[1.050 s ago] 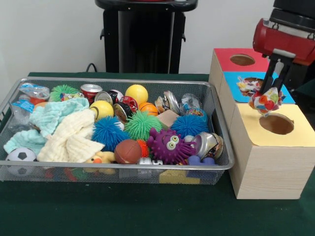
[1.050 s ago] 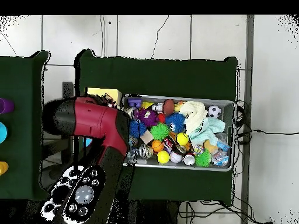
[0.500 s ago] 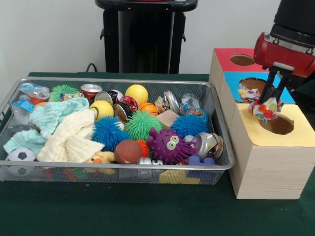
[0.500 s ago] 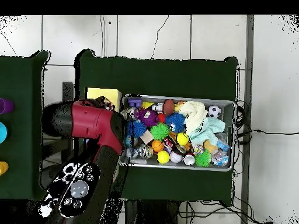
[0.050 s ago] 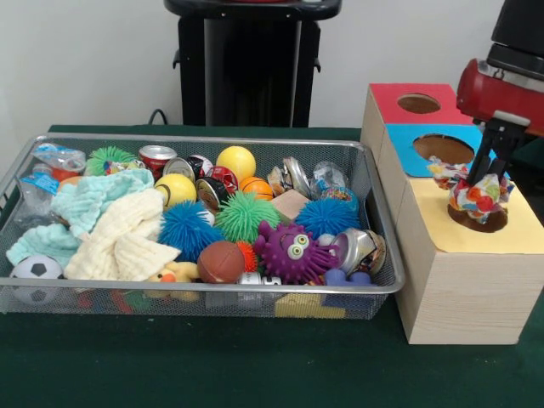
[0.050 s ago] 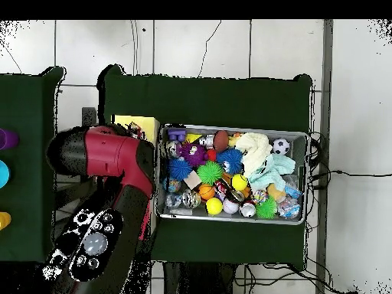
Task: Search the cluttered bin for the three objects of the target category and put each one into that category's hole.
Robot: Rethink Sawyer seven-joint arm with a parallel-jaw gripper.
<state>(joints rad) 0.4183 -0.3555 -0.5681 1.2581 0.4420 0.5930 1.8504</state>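
Observation:
My gripper point(image 5: 490, 176) hangs at the right, over the yellow panel of the wooden box point(image 5: 459, 289). It is shut on a crumpled white wrapper with a coloured print point(image 5: 478, 196), whose bottom hangs over the yellow hole point(image 5: 476, 223). The blue hole point(image 5: 444, 148) and red hole point(image 5: 419, 104) lie behind it. The wire bin point(image 5: 195, 138) on the left holds spiky balls, a purple monster point(image 5: 291, 251), cans, cloths and crumpled bags. In the overhead view the red arm point(image 6: 115, 153) covers the box and hides the gripper.
A black stand point(image 5: 246, 68) rises behind the bin. The box stands close against the bin's right end. In the overhead view the bin point(image 6: 230, 129) sits on a green cloth, with the yellow panel point(image 6: 138, 122) showing at its left.
The gripper has moved right and down with the wrapper, closer to the yellow hole.

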